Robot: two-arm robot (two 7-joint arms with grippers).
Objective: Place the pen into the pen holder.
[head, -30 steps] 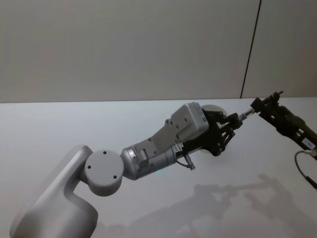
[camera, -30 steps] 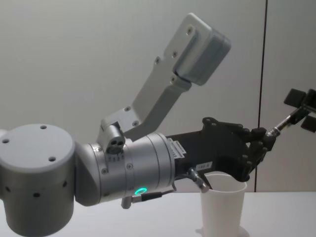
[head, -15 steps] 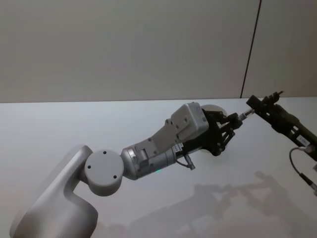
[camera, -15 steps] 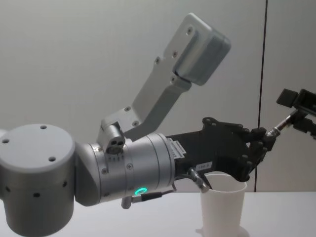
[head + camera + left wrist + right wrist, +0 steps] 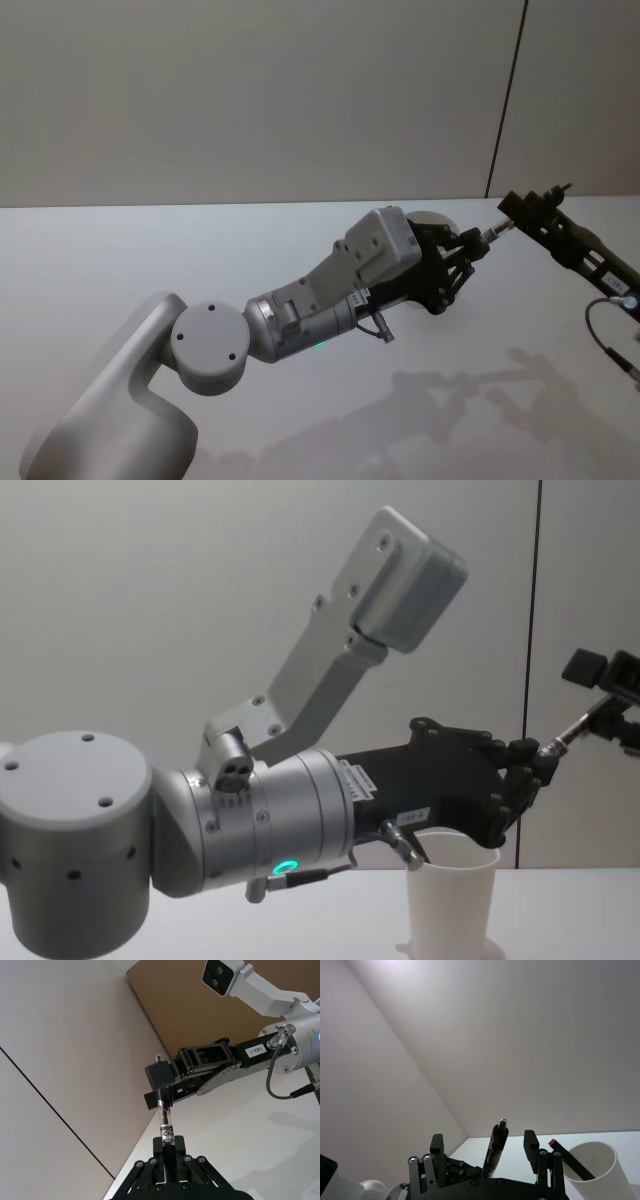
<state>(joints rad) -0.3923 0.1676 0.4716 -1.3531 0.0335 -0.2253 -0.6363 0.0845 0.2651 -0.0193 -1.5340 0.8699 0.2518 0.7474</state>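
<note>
I had the left gripper point(image 5: 462, 262) reaching over the white table point(image 5: 120, 250), its fingers point(image 5: 167, 1167) pinching the lower end of the pen point(image 5: 164, 1119). The pen ran up and to the right into the right gripper point(image 5: 525, 210), which came in from the right edge. Its fingers point(image 5: 530, 1146) stood spread on either side of the pen's tip, not pressing on it as far as I could see. The paper cup point(image 5: 450, 892) stood upright on the table just below the left gripper, with a dark stick with a red tip point(image 5: 566, 1158) leaning inside it.
</note>
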